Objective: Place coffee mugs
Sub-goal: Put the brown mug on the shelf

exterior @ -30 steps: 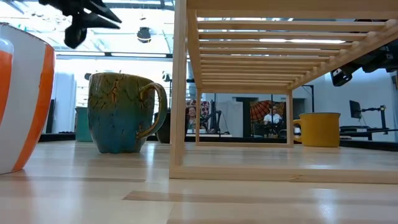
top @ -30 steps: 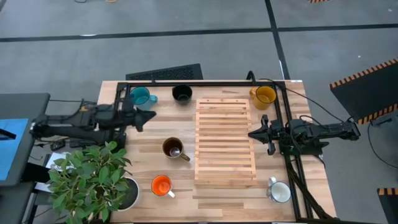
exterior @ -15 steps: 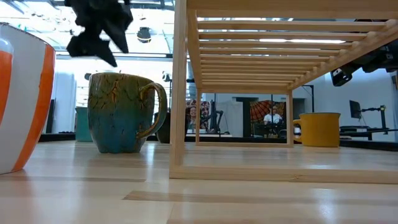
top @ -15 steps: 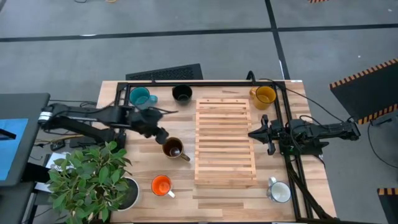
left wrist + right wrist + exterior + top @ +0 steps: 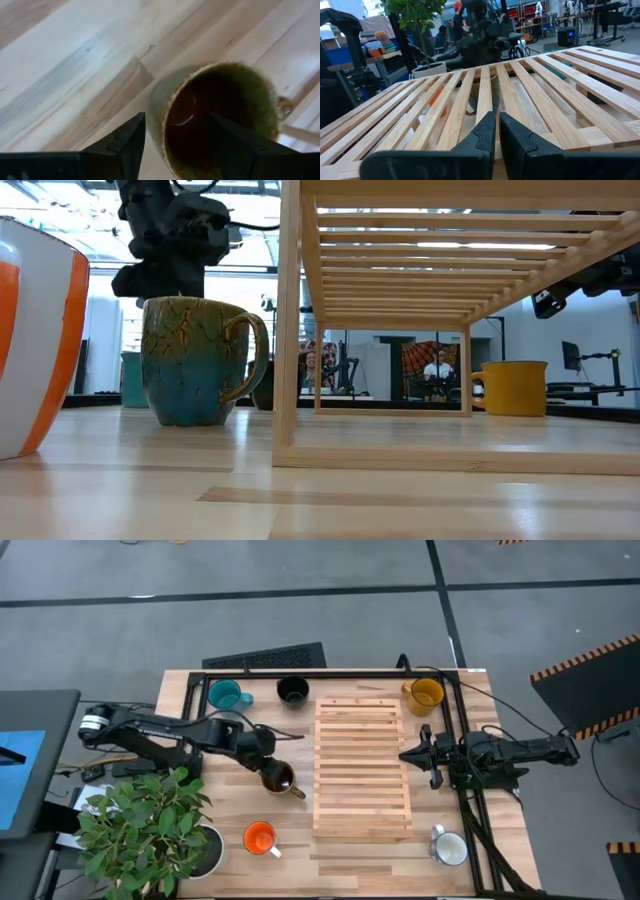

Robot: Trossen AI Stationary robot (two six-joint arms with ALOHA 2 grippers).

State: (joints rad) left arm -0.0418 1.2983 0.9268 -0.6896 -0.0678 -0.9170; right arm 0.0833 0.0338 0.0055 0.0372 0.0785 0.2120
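At the near edge of the pale wooden desk stand the orange-and-white striped mug beside the leafy green plant in a white pot, and, at the opposite near corner, the silvery white mug. Farther in, the left pincer hangs directly over the brown, green-glazed mug, its dark fingers spread on either side of the rim. That mug stands upright just beside the slatted wooden rack in the middle of the desk. The right pincer waits at the rack's other side, fingers pressed together. Along the far edge sit the teal-blue mug, the black mug and the mustard-yellow mug.
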